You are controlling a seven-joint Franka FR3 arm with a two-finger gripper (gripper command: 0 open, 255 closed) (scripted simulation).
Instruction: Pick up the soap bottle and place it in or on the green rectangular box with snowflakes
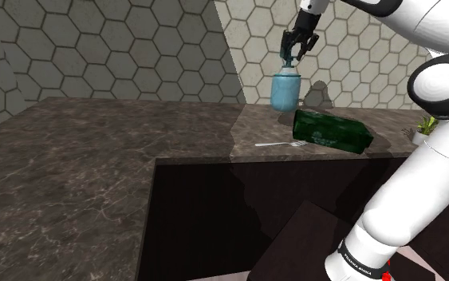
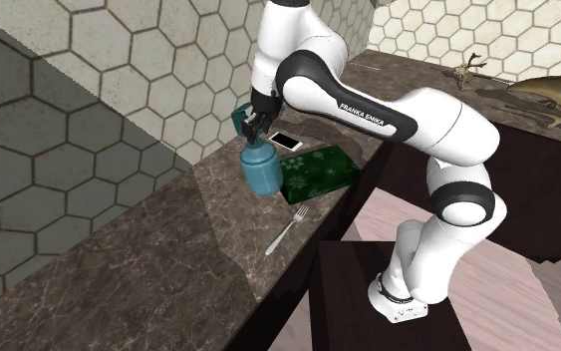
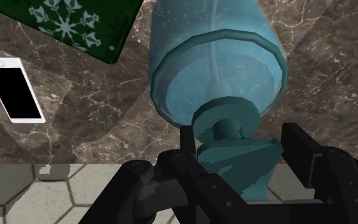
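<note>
A light-blue soap bottle (image 1: 286,89) with a teal pump top stands upright under my gripper (image 1: 297,49), close to the hexagon-tiled wall. In the wrist view both black fingers clasp the pump head (image 3: 238,159), with the bottle's body (image 3: 215,70) above them. I cannot tell whether its base touches the dark marble counter (image 1: 135,136). The green box with white snowflakes (image 1: 332,132) lies flat on the counter just beside the bottle; it also shows in the second exterior view, where the green box (image 2: 320,170) lies next to the bottle (image 2: 263,170) and gripper (image 2: 252,128).
A silver fork (image 1: 282,144) lies near the counter's front edge by the box. A white phone (image 2: 286,141) with a black screen rests behind the box. A small plant (image 1: 427,126) stands at the shoulder view's right. Antler-like decor (image 2: 472,70) sits farther along the counter.
</note>
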